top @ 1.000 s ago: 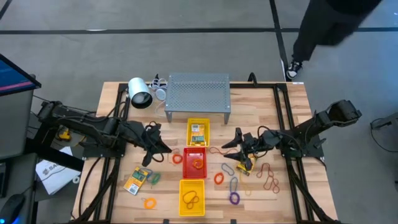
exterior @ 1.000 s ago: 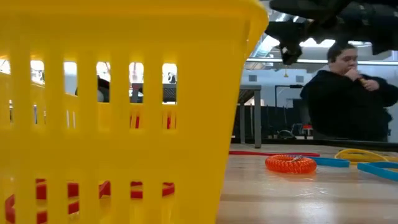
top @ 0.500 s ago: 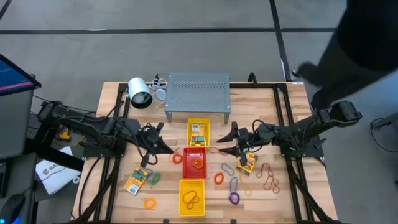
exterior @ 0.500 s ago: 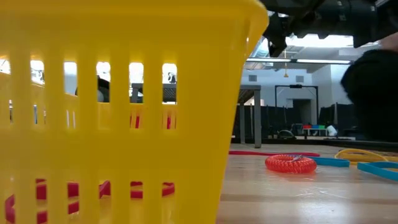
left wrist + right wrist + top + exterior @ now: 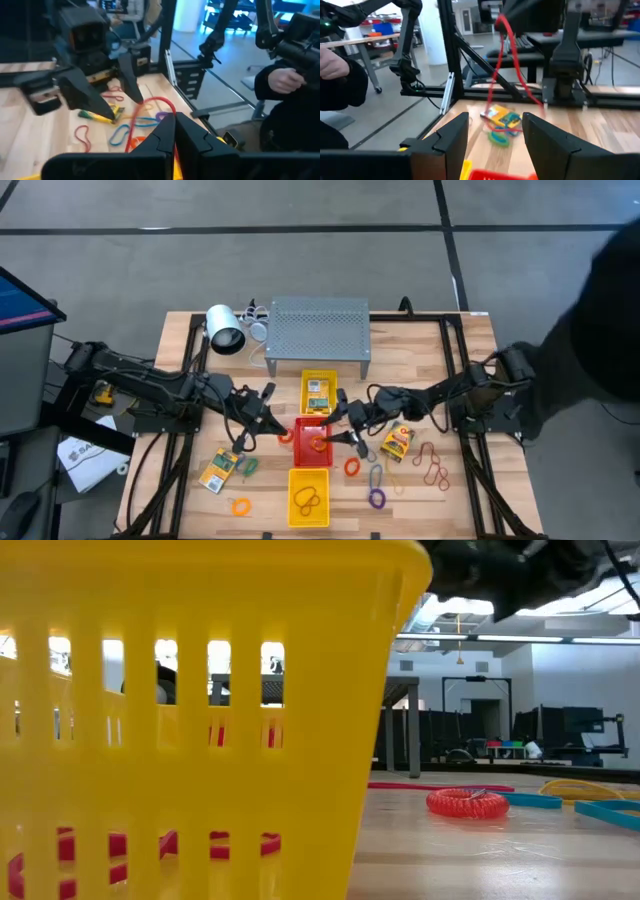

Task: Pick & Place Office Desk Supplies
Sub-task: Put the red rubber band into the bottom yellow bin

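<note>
slatted wooden table (image 5: 455, 350); perforated metal shelf (image 5: 318, 327)

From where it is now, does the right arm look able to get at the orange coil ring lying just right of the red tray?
Probably yes. The right gripper hangs open over the red tray's right edge, and the orange coil ring lies bare on the wood just beside it, with nothing over it.

Grey floor (image 5: 300, 260) w/ dark tape lines, pale walls (image 5: 580, 680), bright ceiling lights (image 5: 470, 608), black tables behind.
</note>
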Robot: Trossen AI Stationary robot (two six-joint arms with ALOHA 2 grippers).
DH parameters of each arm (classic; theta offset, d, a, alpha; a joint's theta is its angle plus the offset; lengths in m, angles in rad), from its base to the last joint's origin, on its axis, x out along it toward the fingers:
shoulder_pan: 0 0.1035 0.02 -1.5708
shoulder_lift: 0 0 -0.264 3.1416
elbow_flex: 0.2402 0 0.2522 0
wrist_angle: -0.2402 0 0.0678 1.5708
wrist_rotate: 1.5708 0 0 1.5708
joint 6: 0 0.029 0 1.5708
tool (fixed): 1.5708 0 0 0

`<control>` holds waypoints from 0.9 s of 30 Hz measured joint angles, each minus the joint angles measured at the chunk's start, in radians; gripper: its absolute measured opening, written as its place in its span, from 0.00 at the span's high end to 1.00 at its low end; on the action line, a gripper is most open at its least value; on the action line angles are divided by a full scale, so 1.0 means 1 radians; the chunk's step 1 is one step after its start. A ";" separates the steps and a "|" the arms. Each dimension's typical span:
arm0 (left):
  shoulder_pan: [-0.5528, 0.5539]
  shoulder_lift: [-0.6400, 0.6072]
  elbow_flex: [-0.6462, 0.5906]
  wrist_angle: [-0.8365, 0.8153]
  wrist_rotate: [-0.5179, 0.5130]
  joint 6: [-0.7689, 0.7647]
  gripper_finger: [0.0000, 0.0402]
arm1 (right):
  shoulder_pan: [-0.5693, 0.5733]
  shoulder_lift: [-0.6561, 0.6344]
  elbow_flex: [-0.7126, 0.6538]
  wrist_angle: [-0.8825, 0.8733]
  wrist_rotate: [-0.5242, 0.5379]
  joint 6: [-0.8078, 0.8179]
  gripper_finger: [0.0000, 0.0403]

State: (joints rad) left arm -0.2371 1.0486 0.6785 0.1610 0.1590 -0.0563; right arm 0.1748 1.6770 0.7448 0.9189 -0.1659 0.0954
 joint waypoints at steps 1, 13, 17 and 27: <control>0.000 0.009 0.000 0.009 0.004 0.002 1.00 | -0.002 0.018 0.026 0.004 -0.004 -0.002 0.55; 0.000 0.046 0.001 0.067 0.012 0.057 1.00 | -0.021 0.169 0.235 -0.018 -0.140 0.001 0.55; 0.000 0.046 0.001 0.067 0.012 0.071 1.00 | -0.027 0.179 0.259 -0.031 -0.193 0.002 0.55; 0.000 0.046 0.001 0.072 0.007 0.078 1.00 | -0.027 0.170 0.258 -0.044 -0.205 0.010 0.78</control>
State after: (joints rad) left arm -0.2371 1.0950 0.6792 0.2332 0.1661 0.0219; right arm 0.1478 1.8465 1.0027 0.8748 -0.3706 0.1051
